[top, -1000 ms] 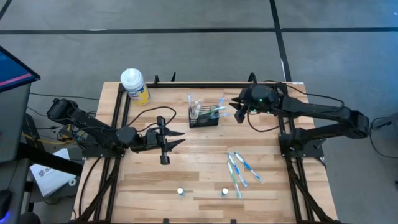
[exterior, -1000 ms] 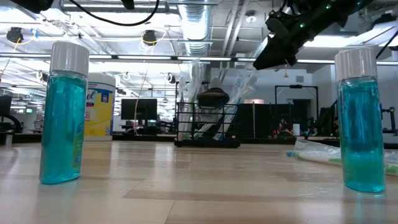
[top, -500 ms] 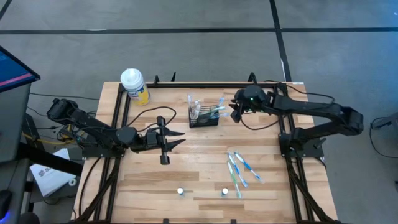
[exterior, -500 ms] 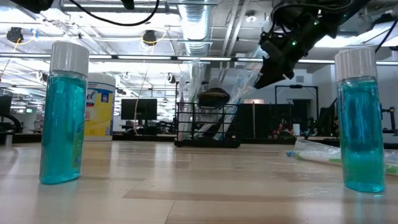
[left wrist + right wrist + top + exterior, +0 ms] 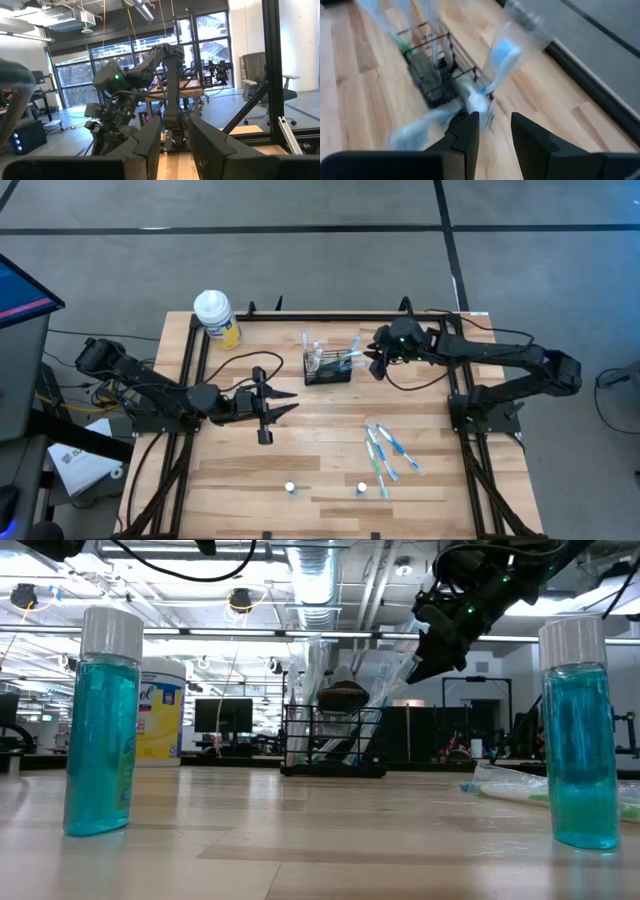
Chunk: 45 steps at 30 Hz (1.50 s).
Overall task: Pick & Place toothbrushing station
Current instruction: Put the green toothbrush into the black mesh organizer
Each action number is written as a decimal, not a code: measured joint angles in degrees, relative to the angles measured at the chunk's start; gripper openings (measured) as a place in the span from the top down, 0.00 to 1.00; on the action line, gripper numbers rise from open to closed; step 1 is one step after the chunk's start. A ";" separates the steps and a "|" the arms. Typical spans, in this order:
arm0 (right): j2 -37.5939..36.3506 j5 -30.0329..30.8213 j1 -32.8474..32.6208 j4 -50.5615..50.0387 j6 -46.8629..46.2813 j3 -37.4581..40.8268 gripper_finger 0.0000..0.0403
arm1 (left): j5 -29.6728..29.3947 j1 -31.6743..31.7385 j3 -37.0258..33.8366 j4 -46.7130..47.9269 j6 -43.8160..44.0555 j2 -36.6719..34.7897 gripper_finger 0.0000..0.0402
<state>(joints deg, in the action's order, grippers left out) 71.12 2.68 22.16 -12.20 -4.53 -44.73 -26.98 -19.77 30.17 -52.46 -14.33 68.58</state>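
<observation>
The toothbrushing station (image 5: 328, 368) is a small black wire-mesh box that stands on its base at the far middle of the wooden table, with several plastic-wrapped toothbrushes in it. One wrapped toothbrush (image 5: 385, 690) leans out of it toward the table's right. My right gripper (image 5: 372, 363) hangs just right of the station, slanting down. It is open, and its fingertips (image 5: 470, 120) are at that toothbrush (image 5: 485, 95). My left gripper (image 5: 292, 402) waits open and level over the left middle of the table, nothing between its fingers (image 5: 150, 140). My right gripper comes slanting down from the table's right at the leaning wrapped toothbrush (image 5: 479, 104), which stands in the station. The view is blurred. I cannot tell whether the fingertips touch the toothbrush.
A yellow bottle with a white cap (image 5: 217, 318) stands at the far left corner. Several wrapped toothbrushes (image 5: 385, 450) lie right of the table's middle. Two small bottles of blue liquid (image 5: 290, 488) (image 5: 362, 489) stand near the front edge.
My right gripper has come down and toward the station from the right, tipping a little further downward, until its fingertips are at the leaning toothbrush. Most of this happened in the first half second.
</observation>
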 joint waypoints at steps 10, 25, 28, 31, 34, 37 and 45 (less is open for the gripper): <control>4.21 -1.32 0.57 1.85 1.45 -0.06 0.75 | 0.02 0.00 0.00 0.19 0.00 -0.02 0.77; 3.38 -1.21 0.50 2.14 3.49 -0.18 0.99 | 0.01 0.01 0.00 0.19 0.00 -0.02 0.77; 3.38 -1.19 0.52 1.71 4.08 -0.89 1.00 | 0.02 0.00 0.00 0.19 0.00 -0.02 0.77; 2.98 -1.19 0.52 1.51 4.74 -2.41 1.00 | 0.02 0.00 0.00 0.20 0.00 -0.02 0.77; 2.75 -1.16 0.52 0.64 5.18 -4.35 1.00 | 0.02 0.01 0.00 0.24 0.00 -0.02 0.77; 2.77 -1.16 0.52 -0.91 5.43 -6.27 1.00 | 0.02 0.00 0.00 0.39 0.00 -0.02 0.77; 2.77 -1.16 0.37 -0.79 6.07 -9.68 1.00 | 0.02 0.00 0.00 0.47 -0.01 -0.02 0.77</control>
<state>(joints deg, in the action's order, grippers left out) 73.89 1.52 22.52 -12.98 1.54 -54.41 -26.96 -19.77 30.17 -51.99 -14.34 68.55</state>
